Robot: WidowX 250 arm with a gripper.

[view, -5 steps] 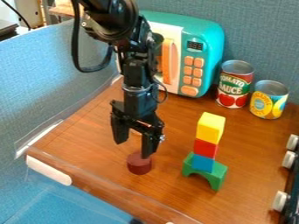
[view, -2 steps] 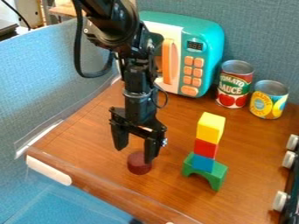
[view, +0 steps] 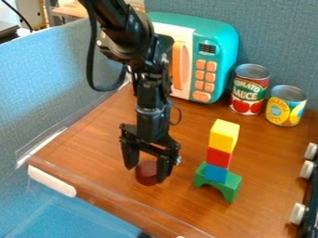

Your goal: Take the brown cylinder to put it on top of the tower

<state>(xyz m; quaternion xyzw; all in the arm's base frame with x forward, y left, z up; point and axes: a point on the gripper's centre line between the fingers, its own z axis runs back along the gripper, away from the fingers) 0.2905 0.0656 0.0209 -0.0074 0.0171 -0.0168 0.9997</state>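
Brown cylinder (view: 146, 175) is stood on its flat end on the table (view: 87, 148), its middle line pointed up; the gripper (view: 147, 173) is spread open around it.

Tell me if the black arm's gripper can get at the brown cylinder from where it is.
Probably yes: the gripper is open right at the brown cylinder, with a finger to either side in this view, and the tower stands well clear.

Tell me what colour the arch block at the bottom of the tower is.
Green, clear in the camera view.
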